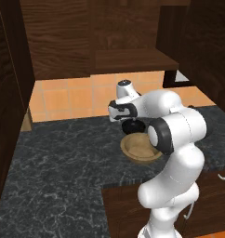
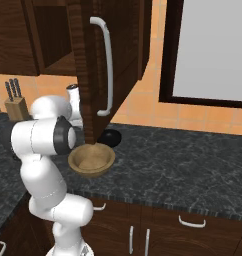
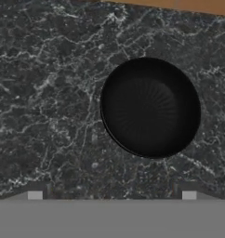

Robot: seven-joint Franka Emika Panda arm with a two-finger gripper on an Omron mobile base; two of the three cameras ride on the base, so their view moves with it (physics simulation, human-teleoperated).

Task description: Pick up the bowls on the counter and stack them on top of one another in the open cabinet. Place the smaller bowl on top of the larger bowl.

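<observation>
The small glossy black bowl (image 3: 150, 108) sits on the dark marbled counter (image 3: 49, 93), up and to the right of centre in the hand view. My gripper (image 3: 112, 194) hangs above the counter, open, with its tips set wide apart and nothing between them. From the left base camera, the hand (image 1: 122, 110) hovers just over the black bowl (image 1: 133, 126). The wider tan bowl (image 1: 141, 148) rests right in front of the black one, nearer the counter edge. In the right base view the tan bowl (image 2: 91, 160) and the black bowl (image 2: 111, 137) lie below the open cabinet door (image 2: 93, 70).
The open cabinet's wooden shelf (image 1: 135, 60) is above and behind the bowls. The door's white handle (image 2: 108, 65) hangs close to my arm. A knife block (image 2: 15, 106) stands at the far left of the counter. A window (image 2: 213, 50) is on the right wall.
</observation>
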